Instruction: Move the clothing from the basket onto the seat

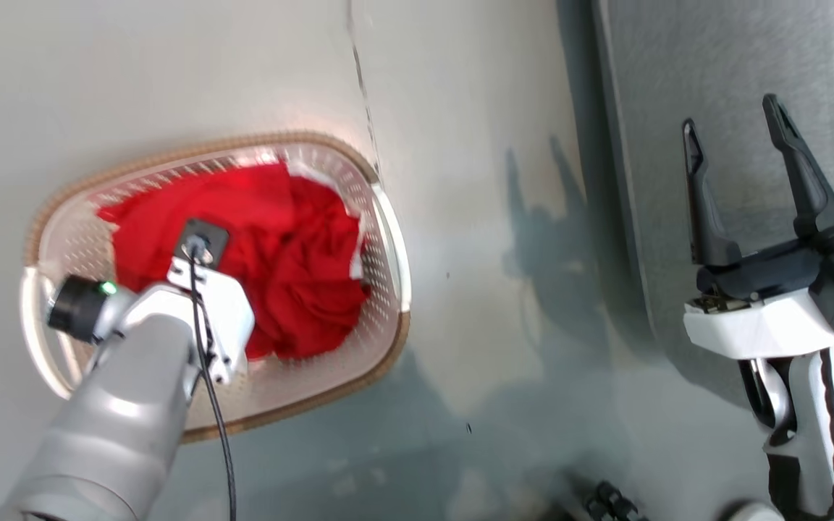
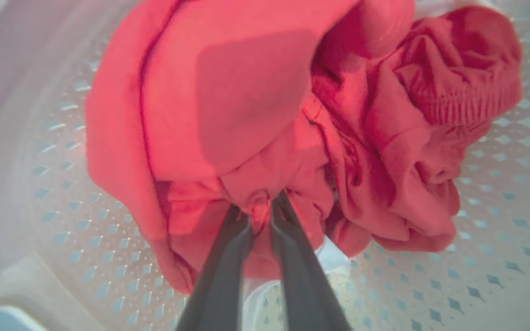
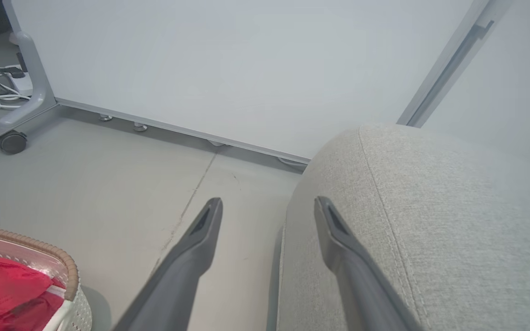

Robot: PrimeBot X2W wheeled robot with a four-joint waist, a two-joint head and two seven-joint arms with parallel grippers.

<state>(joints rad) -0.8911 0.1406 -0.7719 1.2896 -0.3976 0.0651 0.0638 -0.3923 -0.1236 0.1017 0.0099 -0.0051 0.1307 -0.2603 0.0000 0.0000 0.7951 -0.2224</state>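
- Left gripper (image 2: pixel 260 202) reaches down into the basket (image 1: pixel 171 153). Its two dark fingers are drawn close together, pinching a small fold of the red clothing (image 2: pixel 246 92) between their tips.
- Right gripper (image 1: pixel 730 116) has its fingers spread wide with nothing between them. It is poised at the rounded edge of the grey seat (image 3: pixel 430 207).
- Clothing lies crumpled in a heap inside the basket, which stands on the pale floor (image 1: pixel 475 217) near the seat. Bits of white trim show at the heap's edges.
- Handling, as a judgement: the fabric looks light, soft and limp. It should drape and trail when raised rather than keep a shape. It does not look fragile or slippery.
- Where to hold, as a judgement: a bunched fold near the top of the heap, like the one pinched now, seems a sound place. A thin pinch could slip free. The folds look tangled, so a lifted part may drag the rest along or catch on the basket's rim.
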